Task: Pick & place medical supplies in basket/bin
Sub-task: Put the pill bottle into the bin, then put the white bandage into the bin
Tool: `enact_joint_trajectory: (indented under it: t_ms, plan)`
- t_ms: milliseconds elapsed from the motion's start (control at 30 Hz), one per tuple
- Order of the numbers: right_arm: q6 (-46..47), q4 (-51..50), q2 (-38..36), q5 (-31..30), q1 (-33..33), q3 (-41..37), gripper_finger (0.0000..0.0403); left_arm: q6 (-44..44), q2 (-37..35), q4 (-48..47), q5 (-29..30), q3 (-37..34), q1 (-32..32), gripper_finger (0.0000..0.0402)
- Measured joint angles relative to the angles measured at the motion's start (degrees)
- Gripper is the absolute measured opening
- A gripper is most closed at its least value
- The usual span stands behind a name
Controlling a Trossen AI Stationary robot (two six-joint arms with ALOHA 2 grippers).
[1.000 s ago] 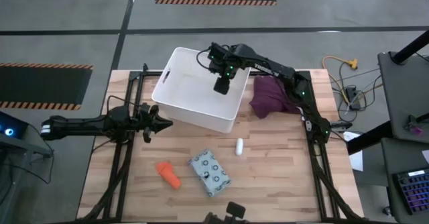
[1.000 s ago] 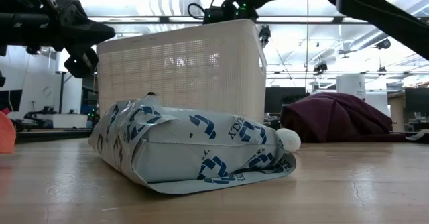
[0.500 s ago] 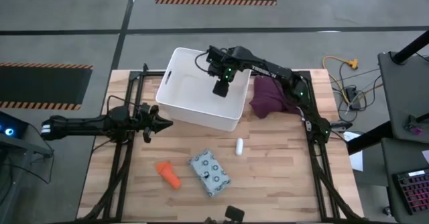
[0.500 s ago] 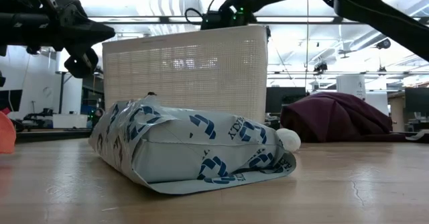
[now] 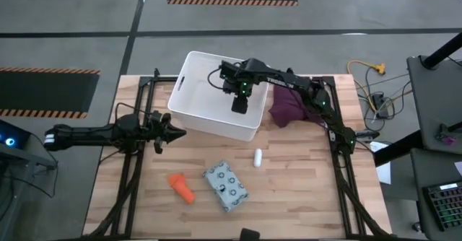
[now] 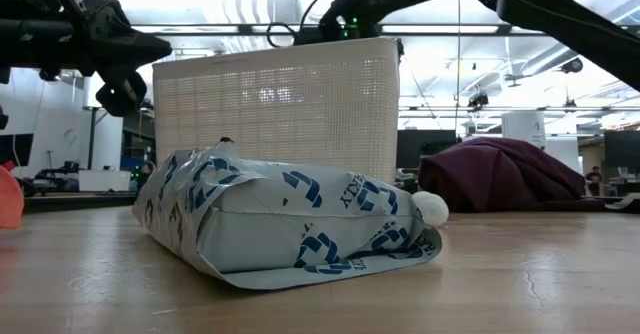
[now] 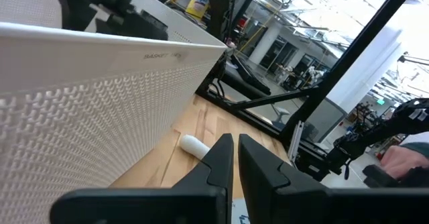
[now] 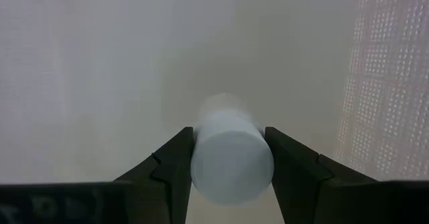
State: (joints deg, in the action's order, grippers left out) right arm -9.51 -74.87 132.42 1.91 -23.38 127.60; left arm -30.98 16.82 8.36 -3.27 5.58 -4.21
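Right wrist view: right gripper (image 8: pixel 230 158) is clamped on a small white vial (image 8: pixel 232 158), one finger pressed to each side, with the pale inside of the white bin (image 8: pixel 100 63) filling everything beyond it.
Right gripper, from above: it hangs over the bin's (image 5: pixel 189 89) interior toward the right-hand wall, pointing down — the vial itself is hidden under the gripper (image 5: pixel 239 102) in the high view.
Deciding relation: the bin floor lies straight below the held vial, so the drop looks like a plain release downward; my judgement is that no sideways travel is needed.
Left gripper: (image 5: pixel 172 131) waits raised beside the bin's left front corner, fingers together, carrying nothing.
Still on the counter: white tube (image 5: pixel 258 157) just in front of the bin, long axis running front to back; grey-blue packet (image 5: pixel 226 186) lying diagonally; orange bottle (image 5: pixel 182 187) to its left.
Nearer arm: the tube sits on the right arm's side — the bottle is closer to the left.
Maroon cloth: (image 5: pixel 290 102) right of the bin, apart from the supplies.
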Motion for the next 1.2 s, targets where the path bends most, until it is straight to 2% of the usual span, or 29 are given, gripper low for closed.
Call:
enact_joint_trajectory:
  t_ms: [367, 700, 867, 1200]
  plan:
    - [0.29, 3.28, 0.0, -0.06, 0.08, -5.43, 0.0156, 0.0, 0.0, -0.01, 0.04, 0.0, 0.02, 0.0006]
    - [0.89, 3.09, 0.0, -0.26, 0.09, -5.9, 0.0248, 0.0, 0.0, 0.0, 0.11, 0.0, 0.0, 0.0006]
    - [2.03, 2.29, -0.25, -0.43, 0.03, -3.22, 0.0281, 0.0, 0.0, -0.02, 0.09, 0.0, 0.02, 0.0006]
    - [3.41, 2.2, -5.51, -0.48, 0.02, 3.88, 0.0267, 0.0, -0.02, 0.0, -0.04, 0.0, 0.0, 0.0006]
